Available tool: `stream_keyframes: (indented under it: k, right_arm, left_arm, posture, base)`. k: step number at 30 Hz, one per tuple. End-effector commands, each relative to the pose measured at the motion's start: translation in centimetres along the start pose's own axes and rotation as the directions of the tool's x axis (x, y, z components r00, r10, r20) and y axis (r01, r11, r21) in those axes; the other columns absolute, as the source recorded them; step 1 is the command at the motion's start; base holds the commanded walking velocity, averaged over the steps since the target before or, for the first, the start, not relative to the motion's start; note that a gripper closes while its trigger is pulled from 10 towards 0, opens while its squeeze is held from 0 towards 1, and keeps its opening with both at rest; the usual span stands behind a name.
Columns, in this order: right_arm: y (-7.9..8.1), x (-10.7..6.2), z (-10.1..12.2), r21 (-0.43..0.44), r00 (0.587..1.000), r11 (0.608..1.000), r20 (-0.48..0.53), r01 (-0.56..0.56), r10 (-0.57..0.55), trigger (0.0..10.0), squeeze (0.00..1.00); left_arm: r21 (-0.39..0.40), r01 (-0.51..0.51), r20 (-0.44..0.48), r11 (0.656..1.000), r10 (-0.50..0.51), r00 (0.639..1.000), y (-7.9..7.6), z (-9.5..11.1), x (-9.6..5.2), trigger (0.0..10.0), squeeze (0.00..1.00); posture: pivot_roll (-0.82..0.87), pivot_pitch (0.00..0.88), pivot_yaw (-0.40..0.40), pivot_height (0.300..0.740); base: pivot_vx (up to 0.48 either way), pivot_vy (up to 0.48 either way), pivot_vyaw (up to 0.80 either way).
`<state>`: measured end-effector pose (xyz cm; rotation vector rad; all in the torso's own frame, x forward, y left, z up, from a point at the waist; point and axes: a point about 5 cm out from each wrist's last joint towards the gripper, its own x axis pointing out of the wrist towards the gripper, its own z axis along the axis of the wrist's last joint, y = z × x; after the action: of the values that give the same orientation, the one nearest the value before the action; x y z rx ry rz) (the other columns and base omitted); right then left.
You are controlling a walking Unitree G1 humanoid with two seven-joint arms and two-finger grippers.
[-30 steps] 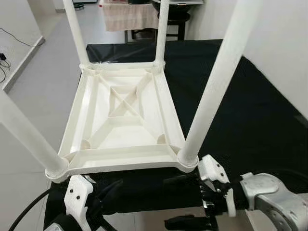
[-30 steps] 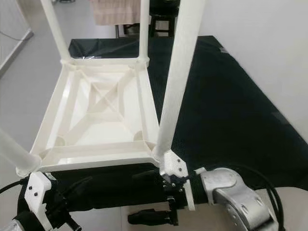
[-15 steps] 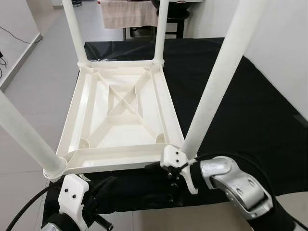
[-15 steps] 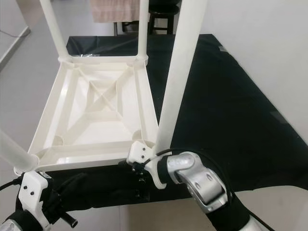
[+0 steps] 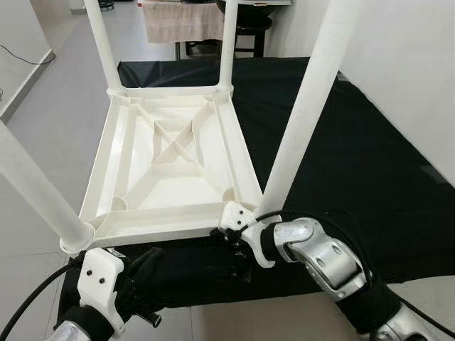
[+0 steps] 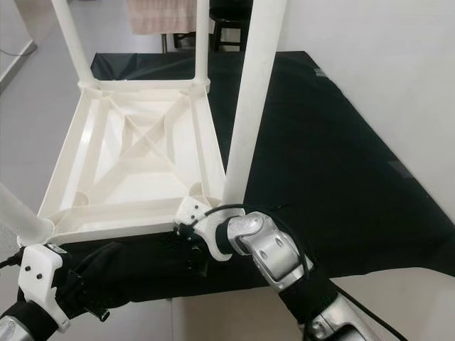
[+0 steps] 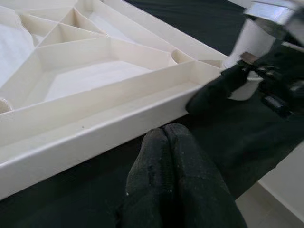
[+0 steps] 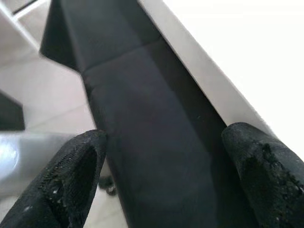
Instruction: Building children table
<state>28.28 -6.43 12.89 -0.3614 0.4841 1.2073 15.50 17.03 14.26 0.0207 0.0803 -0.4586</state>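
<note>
A white plastic children's table (image 5: 170, 170) lies upside down on a black cloth, its four legs pointing up. The front right leg (image 5: 302, 121) rises close to my right wrist. My right gripper (image 5: 226, 249) is at the table's front rim (image 8: 199, 80) beside that leg, open, with one finger (image 7: 216, 90) against the rim and the other finger (image 8: 71, 175) over the cloth. Below the front left corner, my left gripper (image 7: 164, 137) is shut on nothing, its tips just short of the front rim (image 7: 95, 128).
The black cloth (image 5: 370, 163) covers a low surface that ends just in front of me, with pale floor (image 5: 50, 121) on the left. A white wall (image 5: 412, 64) runs along the right. A dark stool and a cloth-draped table (image 5: 178, 18) stand beyond.
My right arm has swung left from the lower right and brought its gripper to the table's front rim by the front right leg. The left gripper has barely moved.
</note>
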Motion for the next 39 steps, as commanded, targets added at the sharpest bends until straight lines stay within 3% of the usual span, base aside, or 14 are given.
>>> stream_keyframes:
  k: [1, 4, 13, 18, 22, 27, 31, 33, 35, 39]
  right_arm:
    - [-1.8, -0.9, 0.8, -0.001, 0.990, 0.990, 0.019, 0.139, -0.139, 10.0, 0.00]
    - [-3.1, -0.7, 1.2, 0.039, 0.971, 0.972, 0.041, 0.232, -0.234, 10.0, 0.00]
    - [-3.6, -0.2, 2.1, 0.082, 0.958, 0.959, 0.073, 0.272, -0.278, 10.0, 0.00]
    - [-3.2, 0.5, 2.7, 0.114, 0.959, 0.962, 0.109, 0.250, -0.262, 10.0, 0.00]
    - [-2.0, 0.5, 3.0, 0.099, 0.971, 0.983, 0.165, 0.157, -0.172, 10.0, 0.00]
    - [-1.7, 0.4, 3.0, 0.093, 0.972, 0.987, 0.181, 0.133, -0.148, 10.0, 0.00]
    - [-2.0, -1.4, 2.0, 0.099, 0.967, 0.988, 0.214, 0.121, -0.140, 10.0, 0.00]
    - [-2.2, -1.6, 1.9, 0.105, 0.965, 0.986, 0.215, 0.130, -0.150, 10.0, 0.00]
    - [-2.8, -2.2, 1.5, 0.122, 0.959, 0.979, 0.212, 0.164, -0.187, 10.0, 0.00]
    - [-3.8, -3.2, 0.7, 0.150, 0.946, 0.962, 0.199, 0.230, -0.257, 10.0, 0.00]
  left_arm:
    - [-0.002, -0.003, -0.004, 1.000, 0.003, 1.000, -0.1, -0.2, -0.1, 10.0, 0.00]
    - [0.003, -0.003, 0.000, 1.000, 0.003, 1.000, 0.0, -0.2, 0.0, 10.0, 0.00]
    - [0.003, -0.004, 0.007, 1.000, 0.004, 1.000, -0.1, -0.1, 0.2, 10.0, 0.00]
    - [0.009, -0.008, 0.014, 1.000, 0.008, 1.000, 0.0, 0.0, 0.4, 10.0, 0.00]
    - [0.018, -0.025, 0.017, 1.000, 0.024, 1.000, 0.2, 0.1, 0.4, 10.0, 0.00]
    - [0.019, -0.033, 0.019, 0.999, 0.033, 0.999, 0.2, 0.1, 0.3, 10.0, 0.00]
    - [0.019, -0.213, 0.041, 0.977, 0.212, 0.976, 1.0, 0.1, -0.4, 10.0, 0.00]
    - [0.014, -0.236, 0.043, 0.972, 0.235, 0.971, 1.1, 0.1, -0.6, 10.0, 0.00]
    - [0.005, -0.286, 0.042, 0.958, 0.285, 0.958, 1.2, 0.0, -1.1, 10.0, 1.00]
    - [0.005, -0.335, 0.036, 0.942, 0.335, 0.942, 1.0, -0.3, -2.0, 10.0, 1.00]
  posture:
    - [0.11, 0.106, -0.068, 0.740]
    - [0.11, 0.104, -0.068, 0.740]
    - [0.12, 0.102, -0.069, 0.740]
    - [0.12, 0.100, -0.067, 0.740]
    - [0.13, 0.099, -0.068, 0.740]
    - [0.13, 0.099, -0.068, 0.740]
    - [0.14, 0.107, -0.068, 0.740]
    - [0.14, 0.108, -0.067, 0.740]
    - [0.14, 0.112, -0.067, 0.740]
    - [0.15, 0.115, -0.066, 0.740]
  base:
    - [0.000, 0.000, 0.00]
    - [0.000, 0.000, 0.00]
    - [0.000, 0.000, 0.00]
    - [0.000, 0.000, 0.00]
    - [0.000, 0.000, 0.00]
    - [0.000, 0.000, 0.00]
    - [0.000, 0.000, 0.00]
    - [0.000, 0.000, 0.00]
    - [0.000, 0.000, 0.00]
    - [0.000, 0.000, 0.00]
